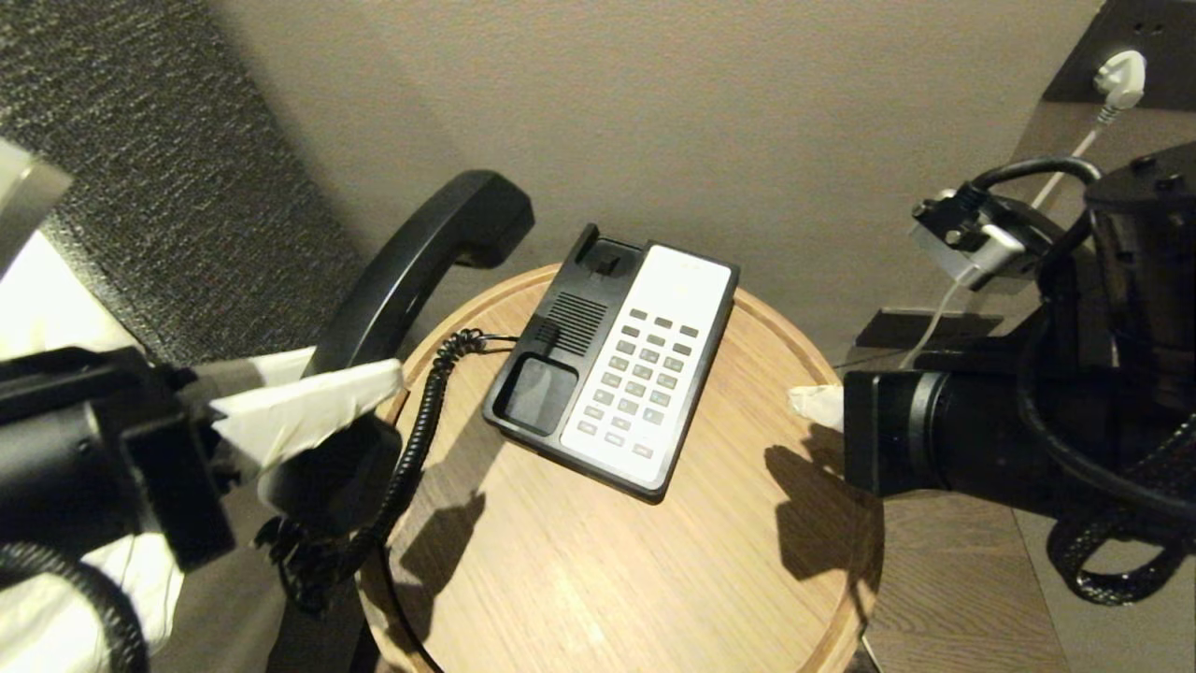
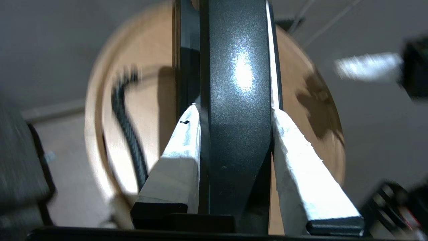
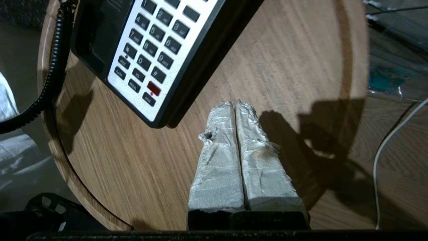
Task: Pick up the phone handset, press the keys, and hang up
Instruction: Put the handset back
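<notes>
The black phone handset (image 1: 411,271) hangs tilted over the round wooden table's (image 1: 654,579) left edge, lifted clear of the phone base (image 1: 561,322). My left gripper (image 1: 374,379) is shut on its middle; in the left wrist view both white-wrapped fingers (image 2: 180,150) press the handset's (image 2: 237,100) sides. A coiled cord (image 1: 420,421) runs from the handset's lower end to the base. The empty cradle lies beside the white keypad with grey keys (image 1: 640,374). My right gripper (image 3: 235,104) is shut and empty, hovering over the table just off the base's near corner (image 3: 157,117).
A wall rises right behind the table. A dark textured panel (image 1: 140,140) and white bedding (image 1: 47,308) stand at the left. A white plug (image 1: 1121,79) and its cable hang at the far right, above the wooden floor (image 1: 944,598).
</notes>
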Tool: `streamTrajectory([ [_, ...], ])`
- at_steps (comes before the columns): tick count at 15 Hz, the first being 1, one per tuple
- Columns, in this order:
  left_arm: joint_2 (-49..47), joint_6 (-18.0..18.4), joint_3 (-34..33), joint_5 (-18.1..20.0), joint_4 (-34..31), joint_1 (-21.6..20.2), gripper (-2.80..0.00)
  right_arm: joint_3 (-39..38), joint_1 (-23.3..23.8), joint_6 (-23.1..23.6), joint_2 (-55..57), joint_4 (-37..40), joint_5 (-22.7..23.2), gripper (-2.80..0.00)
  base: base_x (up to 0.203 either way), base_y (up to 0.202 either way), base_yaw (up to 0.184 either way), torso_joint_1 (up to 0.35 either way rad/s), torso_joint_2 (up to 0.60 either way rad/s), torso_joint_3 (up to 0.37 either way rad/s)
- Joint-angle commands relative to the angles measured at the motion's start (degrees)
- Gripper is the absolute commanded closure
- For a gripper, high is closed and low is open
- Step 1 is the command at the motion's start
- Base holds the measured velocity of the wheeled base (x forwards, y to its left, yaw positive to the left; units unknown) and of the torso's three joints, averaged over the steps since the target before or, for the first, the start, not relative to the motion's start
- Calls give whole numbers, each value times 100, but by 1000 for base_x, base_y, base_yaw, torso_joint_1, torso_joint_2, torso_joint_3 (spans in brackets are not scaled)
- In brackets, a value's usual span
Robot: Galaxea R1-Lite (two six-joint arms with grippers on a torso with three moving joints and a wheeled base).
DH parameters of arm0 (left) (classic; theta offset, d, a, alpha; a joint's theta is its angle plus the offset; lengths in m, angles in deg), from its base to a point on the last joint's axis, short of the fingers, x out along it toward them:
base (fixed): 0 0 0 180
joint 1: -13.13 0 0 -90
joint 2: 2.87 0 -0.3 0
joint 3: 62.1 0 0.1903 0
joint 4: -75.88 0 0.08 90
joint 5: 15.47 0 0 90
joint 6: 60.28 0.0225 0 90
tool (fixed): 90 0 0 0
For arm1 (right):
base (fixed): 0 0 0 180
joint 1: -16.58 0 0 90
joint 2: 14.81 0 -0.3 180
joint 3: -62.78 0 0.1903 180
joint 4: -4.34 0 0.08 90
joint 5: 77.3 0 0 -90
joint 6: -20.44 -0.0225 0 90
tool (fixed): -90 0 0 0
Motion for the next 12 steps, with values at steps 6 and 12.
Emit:
streamTrajectory([
  [6, -1926, 1093, 1199, -204, -65, 348, 0, -165, 211, -15, -636, 34, -82, 0, 0, 0, 0, 0, 0, 0],
  [12, -2413, 1198, 1560, -615, -57, 153, 0, -418, 323, -24, -926, 43, -73, 0, 0, 0, 0, 0, 0, 0],
])
